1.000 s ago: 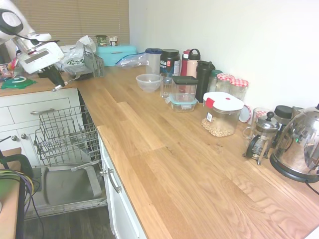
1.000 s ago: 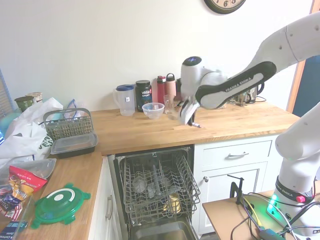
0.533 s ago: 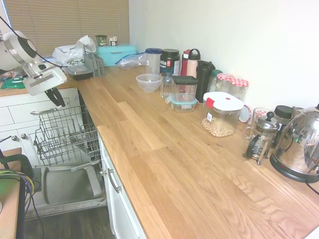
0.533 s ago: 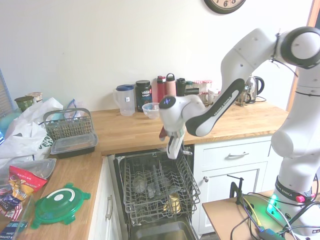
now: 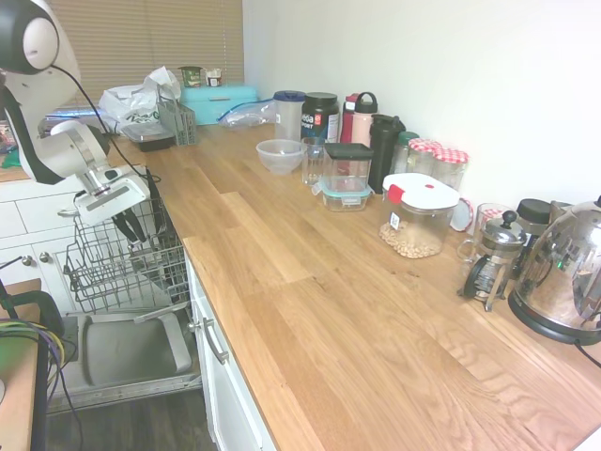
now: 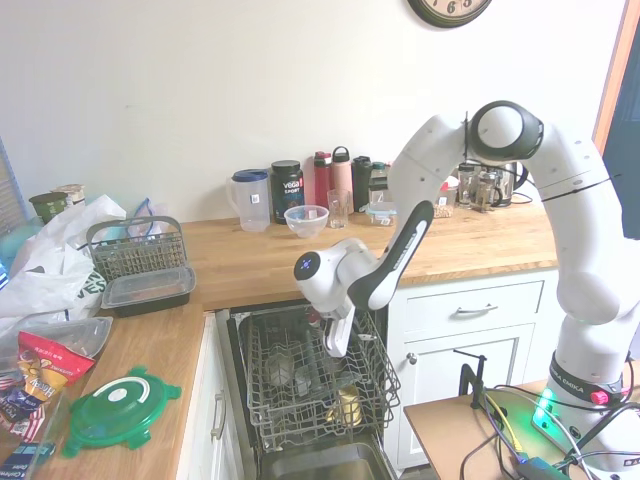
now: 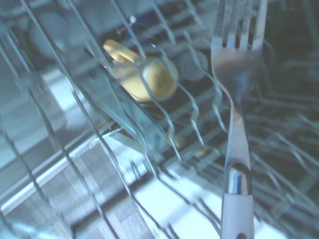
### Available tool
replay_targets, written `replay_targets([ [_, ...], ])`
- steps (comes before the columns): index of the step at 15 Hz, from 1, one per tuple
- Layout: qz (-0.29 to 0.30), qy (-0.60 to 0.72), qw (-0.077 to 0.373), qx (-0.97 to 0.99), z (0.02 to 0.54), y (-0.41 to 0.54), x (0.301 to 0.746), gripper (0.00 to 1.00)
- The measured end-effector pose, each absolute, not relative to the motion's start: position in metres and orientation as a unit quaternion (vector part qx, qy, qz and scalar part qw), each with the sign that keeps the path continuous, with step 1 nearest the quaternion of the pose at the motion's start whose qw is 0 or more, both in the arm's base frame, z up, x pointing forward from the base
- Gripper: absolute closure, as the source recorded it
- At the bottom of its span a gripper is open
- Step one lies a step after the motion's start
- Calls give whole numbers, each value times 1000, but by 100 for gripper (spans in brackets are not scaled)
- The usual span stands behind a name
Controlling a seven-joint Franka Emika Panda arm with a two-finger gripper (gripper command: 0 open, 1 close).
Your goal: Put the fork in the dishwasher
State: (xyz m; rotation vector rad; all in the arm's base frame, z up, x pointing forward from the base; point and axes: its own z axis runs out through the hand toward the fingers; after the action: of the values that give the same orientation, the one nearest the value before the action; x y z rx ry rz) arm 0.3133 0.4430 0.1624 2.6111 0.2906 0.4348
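My tool (image 6: 338, 345) pinches the fork (image 7: 236, 107) by its handle, tines pointing down so they slip between the wires; it hangs just over the dishwasher (image 6: 300, 375) rack, above a yellow cup (image 7: 144, 74).

The tool (image 6: 336, 345) hangs over the dishwasher (image 6: 312, 375) rack — pointing down into it.

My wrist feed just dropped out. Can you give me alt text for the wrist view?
A slim silver metal fork with a pale handle rises from the frame's bottom edge, tines pointing away from the camera, above the blurred grey wire dish rack of the dishwasher. A yellow rounded object lies in the rack beyond it.
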Motion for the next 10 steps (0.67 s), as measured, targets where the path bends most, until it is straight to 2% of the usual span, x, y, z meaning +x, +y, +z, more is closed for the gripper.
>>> replay_targets([
  [1,160,108,242,951,157,447,318,100],
  [2,161,112,246,949,155,449,323,0],
  [10,159,126,252,946,155,455,329,0],
])
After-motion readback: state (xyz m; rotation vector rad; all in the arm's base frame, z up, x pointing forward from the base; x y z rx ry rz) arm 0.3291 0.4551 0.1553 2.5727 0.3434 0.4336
